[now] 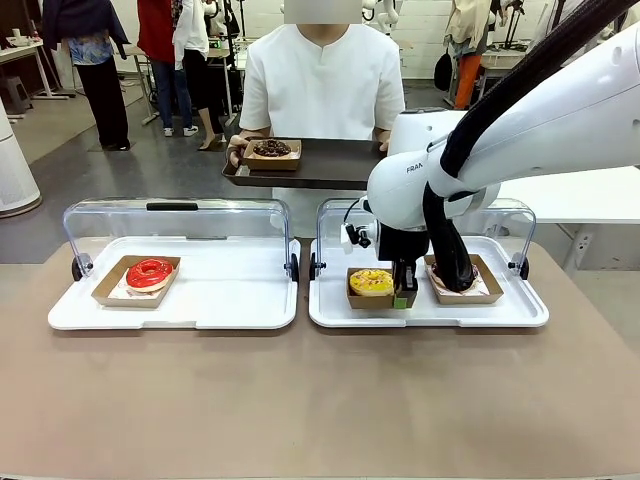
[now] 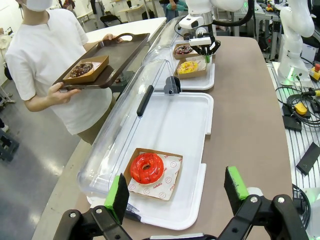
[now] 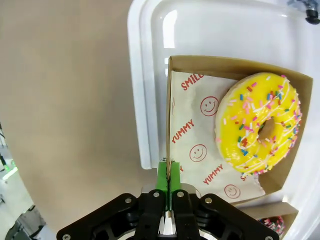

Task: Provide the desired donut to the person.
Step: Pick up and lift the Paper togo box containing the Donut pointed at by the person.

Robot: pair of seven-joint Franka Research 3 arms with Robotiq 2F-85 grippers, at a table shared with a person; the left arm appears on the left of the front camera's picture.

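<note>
A yellow sprinkled donut [image 1: 372, 281] [image 3: 260, 122] lies in a brown paper box [image 3: 200, 67] on the right white tray [image 1: 500, 310]. My right gripper [image 1: 403, 298] [image 3: 169, 180] is shut on that box's near wall, green pads pressed together over the cardboard edge. A red glazed donut [image 1: 150, 272] [image 2: 147, 167] sits in its box on the left white tray [image 1: 230, 290]. My left gripper [image 2: 176, 192] hangs open off to the left of that tray, holding nothing. The person [image 1: 322, 80] in white stands at the far side holding a dark tray [image 1: 330, 165] with a boxed chocolate donut [image 1: 272, 149].
Both trays' clear lids [image 1: 175, 220] stand swung open at the back. Another chocolate donut [image 2: 183, 49] in a box sits to the right of the yellow one, partly behind my right arm. Bare brown table [image 1: 300, 400] stretches in front of the trays.
</note>
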